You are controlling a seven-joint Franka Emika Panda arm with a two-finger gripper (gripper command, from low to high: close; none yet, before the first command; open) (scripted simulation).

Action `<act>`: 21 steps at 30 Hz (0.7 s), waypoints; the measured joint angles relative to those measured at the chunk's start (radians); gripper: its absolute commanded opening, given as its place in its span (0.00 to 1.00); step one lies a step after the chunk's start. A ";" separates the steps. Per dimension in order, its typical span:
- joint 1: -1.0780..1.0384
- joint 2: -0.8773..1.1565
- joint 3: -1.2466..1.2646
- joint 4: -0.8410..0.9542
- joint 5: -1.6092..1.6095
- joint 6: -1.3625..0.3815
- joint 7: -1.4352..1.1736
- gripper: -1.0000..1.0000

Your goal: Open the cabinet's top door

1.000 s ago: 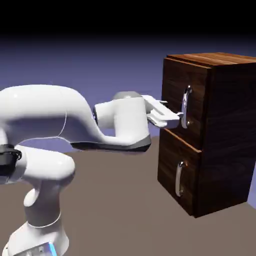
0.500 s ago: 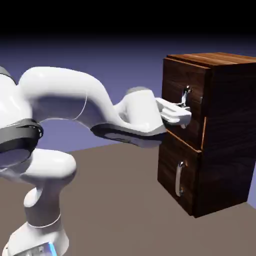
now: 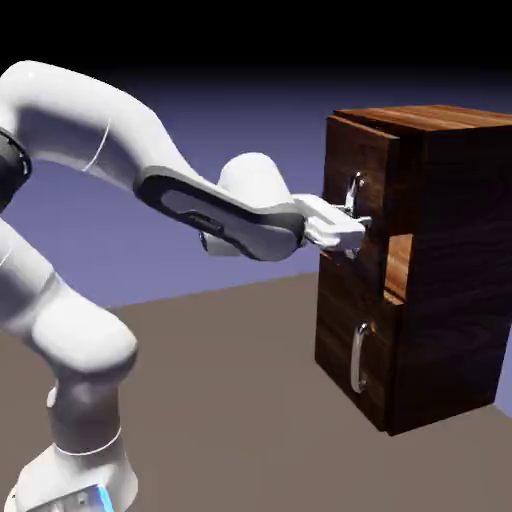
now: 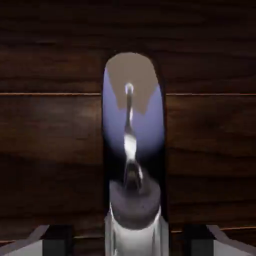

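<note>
fingers (image 4: 54,242) round handle (image 3: 357,184), top door (image 3: 358,150) ajar

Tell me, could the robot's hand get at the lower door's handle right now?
Probably not immediately: the gripper appears open around the upper handle, though nothing visible blocks the lower handle.

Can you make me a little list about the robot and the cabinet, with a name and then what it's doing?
cabinet: tall, dark brown wood
top door: partly open, gap showing at its edge
top handle: silver, between the pincer's open fingers
pincer: open around the top handle
bottom door: shut
bottom handle: silver, nothing holding it
</note>
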 measured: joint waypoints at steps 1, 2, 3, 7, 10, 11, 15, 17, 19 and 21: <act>-0.033 -0.006 0.036 -0.012 0.027 -0.006 -0.009 0.00; -0.067 -0.007 0.073 -0.018 0.037 -0.007 -0.002 0.00; -0.103 -0.004 0.109 -0.021 0.035 -0.005 0.017 0.00; -0.248 0.017 0.251 -0.009 -0.017 0.020 0.143 0.00; -0.357 0.031 0.355 0.007 -0.070 0.045 0.252 0.00; -0.393 0.034 0.391 0.012 -0.085 0.054 0.287 0.00; -0.538 0.026 0.535 0.021 -0.115 0.085 0.399 0.00; -0.607 0.005 0.607 0.015 -0.095 0.096 0.423 0.00; -0.657 -0.031 0.666 -0.002 -0.018 0.108 0.393 0.00; -0.689 -0.066 0.707 -0.019 0.069 0.119 0.345 0.00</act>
